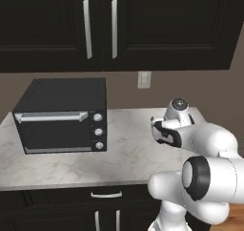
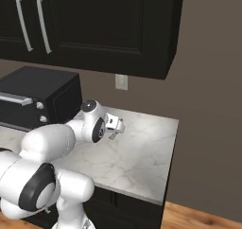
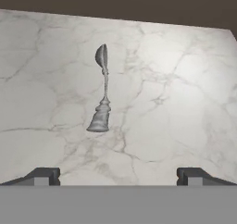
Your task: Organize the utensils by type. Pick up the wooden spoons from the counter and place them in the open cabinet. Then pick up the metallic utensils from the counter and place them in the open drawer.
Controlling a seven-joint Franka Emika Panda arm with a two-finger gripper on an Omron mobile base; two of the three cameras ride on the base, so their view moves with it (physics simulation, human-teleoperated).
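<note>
Two dark fingertips (image 3: 44,176) of the jaws stand spread wide apart and hold nothing, poised over the white, grey-veined marble surface (image 3: 176,93). One slim silver-grey metallic utensil (image 3: 102,90), with a small oval bowl, thin neck and flared ridged handle, lies flat on it, apart from the edges. One boxy black toaster oven (image 1: 62,115) with three round knobs sits toward the surface's left end, under two closed black panelled cabinet doors (image 1: 100,27) with silver bar handles.

Brown-grey wall (image 2: 208,105), white outlet (image 1: 144,79), wood floor (image 2: 198,217).
</note>
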